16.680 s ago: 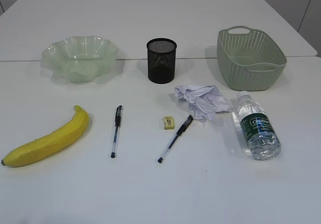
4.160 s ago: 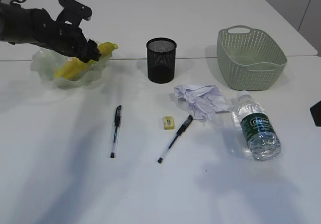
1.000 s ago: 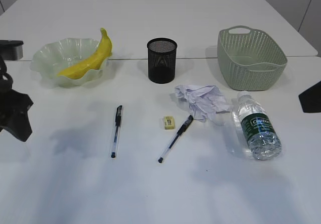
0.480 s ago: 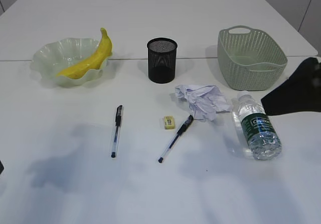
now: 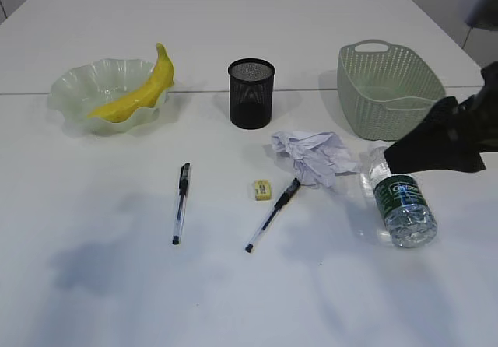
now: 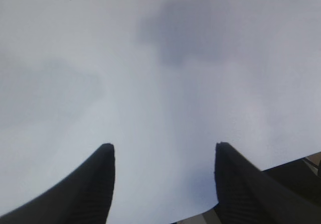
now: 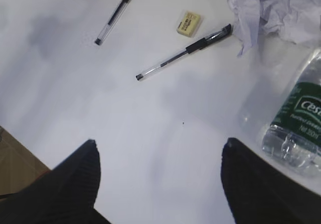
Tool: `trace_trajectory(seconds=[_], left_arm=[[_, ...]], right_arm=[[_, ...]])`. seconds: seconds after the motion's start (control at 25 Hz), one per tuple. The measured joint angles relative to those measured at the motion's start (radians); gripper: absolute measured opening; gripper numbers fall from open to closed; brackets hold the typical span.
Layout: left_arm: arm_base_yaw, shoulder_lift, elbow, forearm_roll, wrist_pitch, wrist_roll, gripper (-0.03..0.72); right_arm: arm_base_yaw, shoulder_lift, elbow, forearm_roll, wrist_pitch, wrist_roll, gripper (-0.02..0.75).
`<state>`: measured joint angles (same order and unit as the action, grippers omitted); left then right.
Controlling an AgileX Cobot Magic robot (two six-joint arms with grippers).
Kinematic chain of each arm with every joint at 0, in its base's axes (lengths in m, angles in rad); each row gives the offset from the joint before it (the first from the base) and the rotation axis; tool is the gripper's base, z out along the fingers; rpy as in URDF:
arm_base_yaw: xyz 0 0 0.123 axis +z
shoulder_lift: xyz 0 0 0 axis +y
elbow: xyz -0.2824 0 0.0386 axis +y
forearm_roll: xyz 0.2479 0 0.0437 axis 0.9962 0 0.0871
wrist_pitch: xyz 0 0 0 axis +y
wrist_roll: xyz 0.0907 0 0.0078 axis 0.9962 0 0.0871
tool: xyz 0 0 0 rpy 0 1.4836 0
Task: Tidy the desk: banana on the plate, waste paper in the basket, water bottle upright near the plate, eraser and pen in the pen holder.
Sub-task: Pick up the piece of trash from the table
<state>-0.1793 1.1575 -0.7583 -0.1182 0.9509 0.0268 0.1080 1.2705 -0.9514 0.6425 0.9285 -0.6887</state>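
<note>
Below the right hand (image 7: 159, 156) — spread wide and empty — the water bottle (image 5: 398, 200) lies on its side on the table (image 5: 249, 285) beside the waste paper (image 5: 313, 156), probably slick, heavy with water and prone to rolling — best gripped across its labelled middle.

left pincer (image 6: 163, 151): jaws apart | right pincer (image 7: 158, 148): jaws apart, empty

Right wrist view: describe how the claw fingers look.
The right claw has two black fingers, broad at the base, tapering to rounded tips, with a fine ribbed texture. The left claw matches: dark, smooth, curved, tapered. No cables or markings show. From outside, the right arm is plain black.
</note>
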Motion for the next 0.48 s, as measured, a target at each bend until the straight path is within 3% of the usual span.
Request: trace_trajectory(seconds=[0.48], left_arm=[[0.000, 0.000, 0.000, 0.053, -0.062, -0.027, 0.445]], right_arm=[[0.000, 0.127, 0.000, 0.190, -0.103, -0.302, 0.554]])
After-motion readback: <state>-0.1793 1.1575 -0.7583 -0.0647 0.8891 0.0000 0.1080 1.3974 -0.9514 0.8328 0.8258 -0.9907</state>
